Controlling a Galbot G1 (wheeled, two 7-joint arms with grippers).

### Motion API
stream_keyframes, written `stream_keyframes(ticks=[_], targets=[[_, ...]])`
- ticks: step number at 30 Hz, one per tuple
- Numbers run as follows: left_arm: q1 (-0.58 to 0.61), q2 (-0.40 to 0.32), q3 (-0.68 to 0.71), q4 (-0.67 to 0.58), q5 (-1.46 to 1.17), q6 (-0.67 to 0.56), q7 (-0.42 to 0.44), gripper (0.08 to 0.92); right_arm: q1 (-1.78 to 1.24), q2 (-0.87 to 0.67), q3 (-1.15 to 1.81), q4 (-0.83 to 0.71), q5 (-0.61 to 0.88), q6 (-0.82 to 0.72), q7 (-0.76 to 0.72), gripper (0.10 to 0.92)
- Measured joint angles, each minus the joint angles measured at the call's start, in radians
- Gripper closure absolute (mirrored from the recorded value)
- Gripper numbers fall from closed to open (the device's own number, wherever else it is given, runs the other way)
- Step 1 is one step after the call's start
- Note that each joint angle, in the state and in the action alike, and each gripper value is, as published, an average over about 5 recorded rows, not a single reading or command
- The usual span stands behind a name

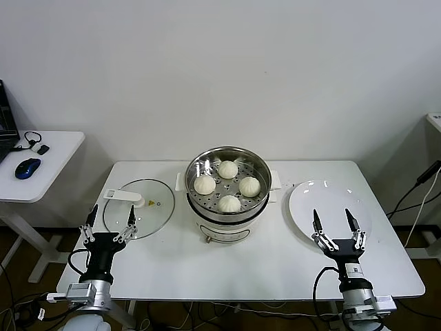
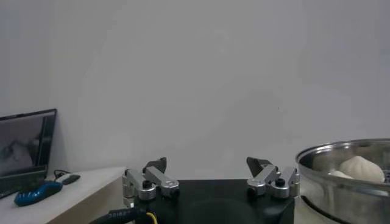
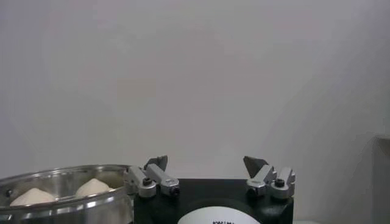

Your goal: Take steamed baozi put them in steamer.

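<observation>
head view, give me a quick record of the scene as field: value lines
buns: four buns lie on the tray inside the steamer
plate: white plate, bare, on the right of the steamer
lid: glass lid flat on the table, on the left of the steamer
left gripper: open, at the near edge by the lid, holds nothing
right gripper: open, over the plate's near edge, holds nothing
task state: looks not started

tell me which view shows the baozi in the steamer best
The head view: all four baozi sit in the steamer, seen from above. The left wrist view catches one over the rim, the right wrist view two tops.
</observation>
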Motion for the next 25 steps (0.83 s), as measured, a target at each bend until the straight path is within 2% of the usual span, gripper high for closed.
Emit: stream_keyframes(ticks=[25], targets=[[0.002,0.001,0.000,-0.010,0.005,0.002,0.001,0.177,0.010,0.021,-0.002,0.007,-0.035,-0.003,0.003,0.203]])
